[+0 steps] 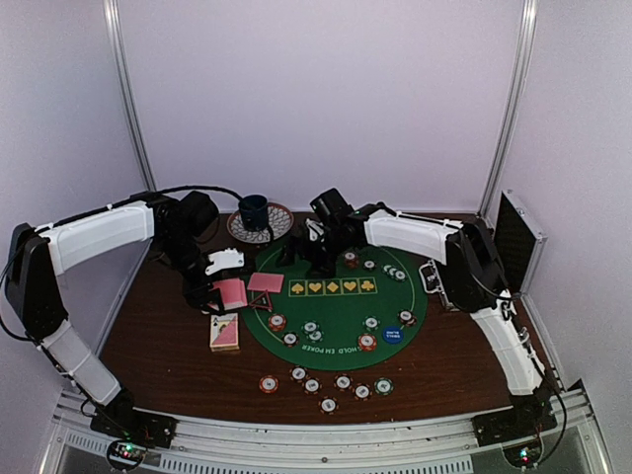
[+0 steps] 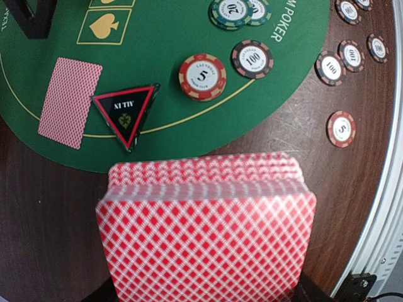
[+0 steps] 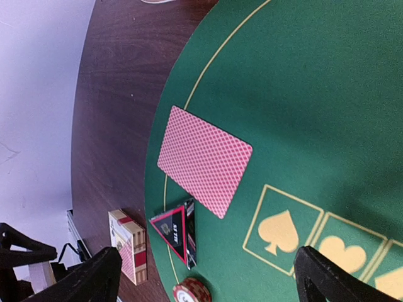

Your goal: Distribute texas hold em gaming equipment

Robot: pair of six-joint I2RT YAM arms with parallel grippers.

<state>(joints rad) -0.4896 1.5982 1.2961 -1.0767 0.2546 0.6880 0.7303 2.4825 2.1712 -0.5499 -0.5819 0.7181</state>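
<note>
Green mat (image 1: 341, 314): soft felt lying flat on the table. We leave it where it is, since everything gets dealt onto it.
Left gripper (image 1: 227, 288): clamped on the deck, over the wood just off the mat's left edge.
Right gripper (image 3: 208, 261): fingers wide apart with nothing between them, hovering above the mat near the spade square.
Deck of pink-backed cards (image 2: 208, 233): light but slick, and splayed stepwise in the grip (a looser squeeze would likely spill it). We judge the top card is best slid off by its free edge.
Single card (image 3: 204, 160): face down on the felt, thin and bendy. It looks hard to pinch from above, so we would work under an edge.
Triangle marker (image 2: 126, 113): stiff, just beside that card, its tip across the yellow line. We would take it by two sides.
Poker chips (image 2: 202, 77): small, hard and smooth, so we would pinch them across the rim.
</note>
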